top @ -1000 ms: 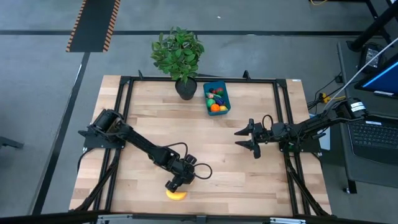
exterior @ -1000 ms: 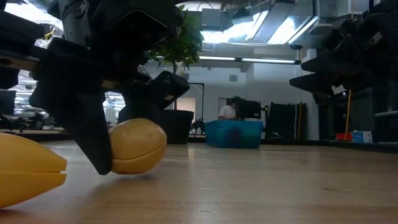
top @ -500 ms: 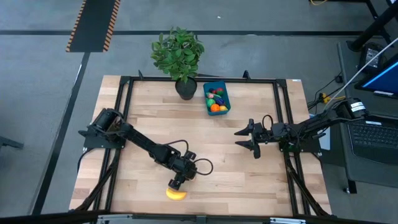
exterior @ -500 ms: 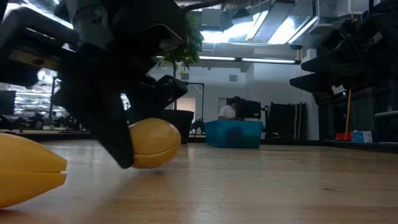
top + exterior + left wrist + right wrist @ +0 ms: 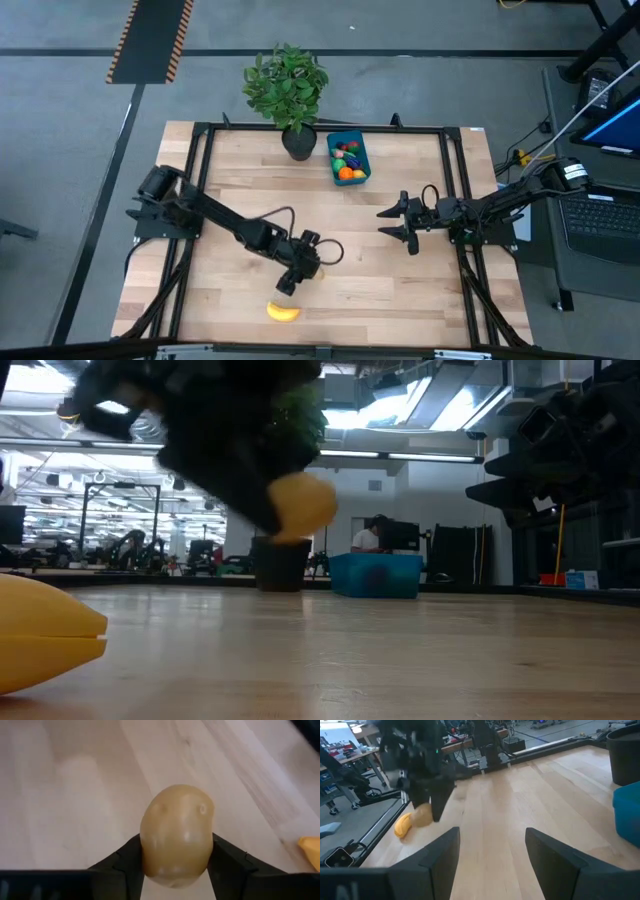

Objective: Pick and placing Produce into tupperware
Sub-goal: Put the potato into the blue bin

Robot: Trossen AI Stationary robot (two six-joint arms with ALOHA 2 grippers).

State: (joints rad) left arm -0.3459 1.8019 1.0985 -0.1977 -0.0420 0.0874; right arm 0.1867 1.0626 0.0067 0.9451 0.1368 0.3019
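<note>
From above, I see a pale wooden counter [image 5: 400,290] inside a black frame. My left end effector [image 5: 290,281] sits in the near middle of the counter, its two dark fingers [image 5: 227,865] clamped on either side of a smooth tan toy potato [image 5: 177,835]. A second ago the potato rested on the wood beside a yellow plastic banana [image 5: 283,312]; now it has been lifted clear and carried a little away from the banana, which lies alone at the near edge. The level view shows the potato in the air with no contact below it.

The small blue rectangular plastic container [image 5: 348,158] stands at the far side, right of a leafy green potted plant [image 5: 288,85], already holding several colourful toy fruits [image 5: 347,160]. My right end effector [image 5: 398,224] hangs over the right half of the counter, fingers parted and holding nothing.

I judge the pickup complete; carrying the potato across to the container comes next.
</note>
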